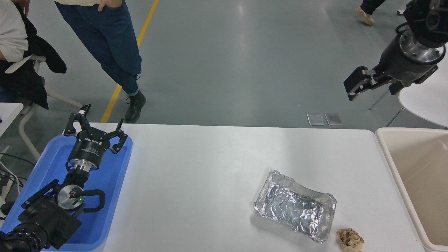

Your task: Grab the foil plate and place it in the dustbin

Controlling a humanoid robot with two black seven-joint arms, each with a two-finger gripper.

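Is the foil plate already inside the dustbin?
No, the foil plate lies on the white table, left of the dustbin, beside a brown paper ball.

Foil plate point(295, 206): shiny, crinkled aluminium. Dustbin point(413, 175): smooth matt beige plastic. Paper ball point(350, 240): brown, crumpled. Tray point(115, 182): glossy blue plastic. Table point(196, 182): smooth white

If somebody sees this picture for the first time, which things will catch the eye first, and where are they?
The shiny, crinkled foil plate on the white table stands out first, right of centre, with a small brown paper ball beside it. At the right edge is the beige dustbin, and the right gripper hangs high above that corner. At the left, the left gripper, fingers spread, is parked over a blue tray.
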